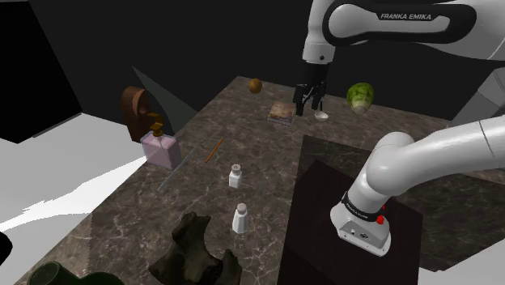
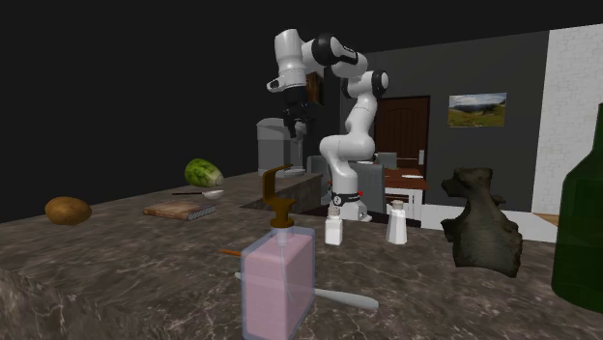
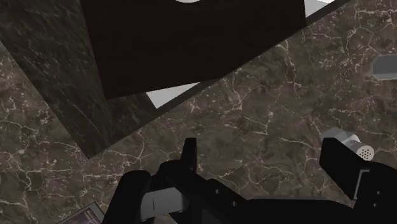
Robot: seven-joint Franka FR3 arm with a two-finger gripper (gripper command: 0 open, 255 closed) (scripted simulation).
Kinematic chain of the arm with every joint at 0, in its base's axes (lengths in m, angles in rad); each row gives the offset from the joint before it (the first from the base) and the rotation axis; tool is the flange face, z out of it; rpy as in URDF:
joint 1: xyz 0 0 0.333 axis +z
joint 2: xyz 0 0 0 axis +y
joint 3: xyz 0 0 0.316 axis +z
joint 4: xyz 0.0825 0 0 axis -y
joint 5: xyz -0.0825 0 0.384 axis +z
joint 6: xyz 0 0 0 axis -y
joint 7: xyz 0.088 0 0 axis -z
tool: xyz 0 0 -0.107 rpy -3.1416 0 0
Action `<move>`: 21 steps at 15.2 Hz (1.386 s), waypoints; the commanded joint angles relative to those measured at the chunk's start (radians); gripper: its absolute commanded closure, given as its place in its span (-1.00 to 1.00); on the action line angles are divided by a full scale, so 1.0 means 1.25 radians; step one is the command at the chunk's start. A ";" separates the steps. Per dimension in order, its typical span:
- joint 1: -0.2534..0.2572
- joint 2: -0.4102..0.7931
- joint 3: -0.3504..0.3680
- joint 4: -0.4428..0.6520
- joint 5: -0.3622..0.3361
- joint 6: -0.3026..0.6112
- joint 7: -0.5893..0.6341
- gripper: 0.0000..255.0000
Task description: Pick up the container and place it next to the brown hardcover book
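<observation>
Tool [image 1: 309, 108]: fingers stood apart, empty, beside the book [image 1: 281, 113].
Risk: white shaker [image 1: 235, 176] and its twin [image 1: 240, 218] looked alike; the wrong one might be taken, or tipped by an off-centre pinch.

Green bottle [image 2: 580, 241] cut by the second exterior view's right edge, shaker [image 3: 340, 135] partly hidden behind the jaws

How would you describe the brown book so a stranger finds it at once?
On the dark marble counter, look to the far end in the shoulder view. There, between a round brown object and a green cabbage, lies the book: flat and rectangular, unlike its rounded neighbours.
</observation>
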 commanded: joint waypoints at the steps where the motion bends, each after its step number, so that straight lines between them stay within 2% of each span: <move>1: 0.000 0.000 0.000 0.000 0.000 0.000 0.000 -1.00; 7: 0.041 0.054 0.094 -0.055 0.055 0.148 0.088 -1.00; 13: 0.076 0.157 0.190 -0.068 0.090 0.303 0.177 -1.00; 17: 0.089 0.250 0.254 -0.052 0.091 0.403 0.242 -1.00; 21: 0.093 0.358 0.317 -0.017 0.065 0.496 0.319 -1.00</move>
